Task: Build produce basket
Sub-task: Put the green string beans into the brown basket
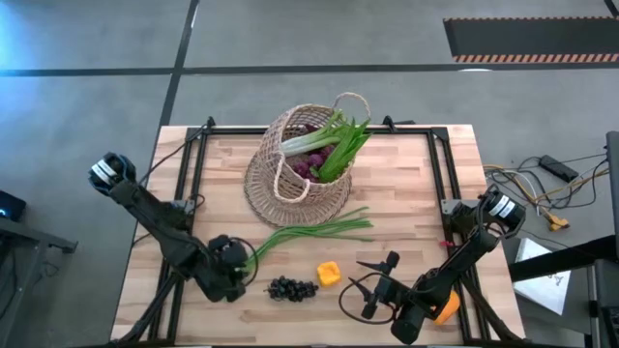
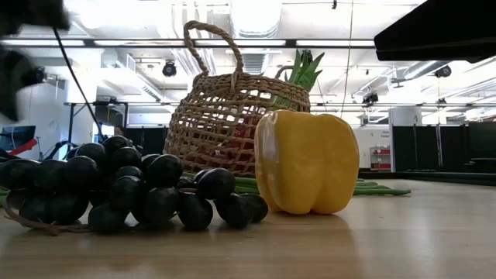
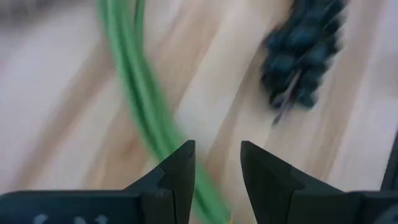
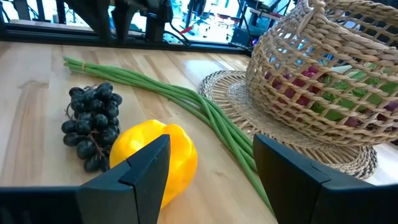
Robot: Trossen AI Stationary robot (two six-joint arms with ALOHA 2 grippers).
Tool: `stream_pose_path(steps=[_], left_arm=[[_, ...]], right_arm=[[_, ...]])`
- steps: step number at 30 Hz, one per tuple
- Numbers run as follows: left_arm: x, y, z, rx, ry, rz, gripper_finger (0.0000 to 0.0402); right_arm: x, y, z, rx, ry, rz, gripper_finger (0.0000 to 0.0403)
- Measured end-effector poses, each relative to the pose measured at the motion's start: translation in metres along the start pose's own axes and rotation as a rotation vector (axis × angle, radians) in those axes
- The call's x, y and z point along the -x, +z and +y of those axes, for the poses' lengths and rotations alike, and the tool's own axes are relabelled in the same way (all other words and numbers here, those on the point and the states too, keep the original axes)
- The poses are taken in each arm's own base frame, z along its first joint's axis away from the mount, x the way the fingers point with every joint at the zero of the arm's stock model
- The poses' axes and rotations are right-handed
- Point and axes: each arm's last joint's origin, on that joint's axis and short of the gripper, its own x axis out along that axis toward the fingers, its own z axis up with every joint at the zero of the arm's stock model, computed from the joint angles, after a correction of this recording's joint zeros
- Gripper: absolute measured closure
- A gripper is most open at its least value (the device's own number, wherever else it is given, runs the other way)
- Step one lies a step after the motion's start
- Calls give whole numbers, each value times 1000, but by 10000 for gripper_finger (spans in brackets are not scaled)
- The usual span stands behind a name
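Note:
The wicker basket [image 1: 295, 169] sits at the table's far middle, with a leek [image 1: 309, 140], leafy greens and purple grapes [image 1: 311, 166] in it. The long green onions [image 1: 319, 230] lie flat on the table in front of it. A yellow pepper [image 1: 329, 275] and black grapes [image 1: 292, 288] lie nearer the front edge. My left gripper [image 1: 242, 263] hovers open, tilted down, at the onions' left end [image 3: 143, 106], with green stalks showing between its fingers. My right gripper [image 1: 372, 285] stands open right of the pepper [image 4: 155, 158], pointing at it.
An orange round thing [image 1: 446, 307] lies partly under my right arm near the front right. A black frame [image 1: 198, 145] runs along the table's edges. Bare wood shows at the far corners and between pepper and right gripper.

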Motion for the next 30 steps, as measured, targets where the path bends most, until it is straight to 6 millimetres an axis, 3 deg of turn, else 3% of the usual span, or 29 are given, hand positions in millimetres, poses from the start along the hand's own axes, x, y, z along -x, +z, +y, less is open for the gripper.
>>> stream_pose_path(steps=[7,10,22,30], left_arm=[[-16,-22,20,247,70,60,290],[-21,-25,28,249,95,54,279],[-39,-31,38,271,16,-83,118],[-61,-32,37,184,119,-155,110]], right_arm=[[-1,0,0,3,-3,0,182],[-1,-1,0,5,-4,0,182],[-1,-1,0,-3,-4,0,182],[-3,0,0,-7,-10,0,182]])
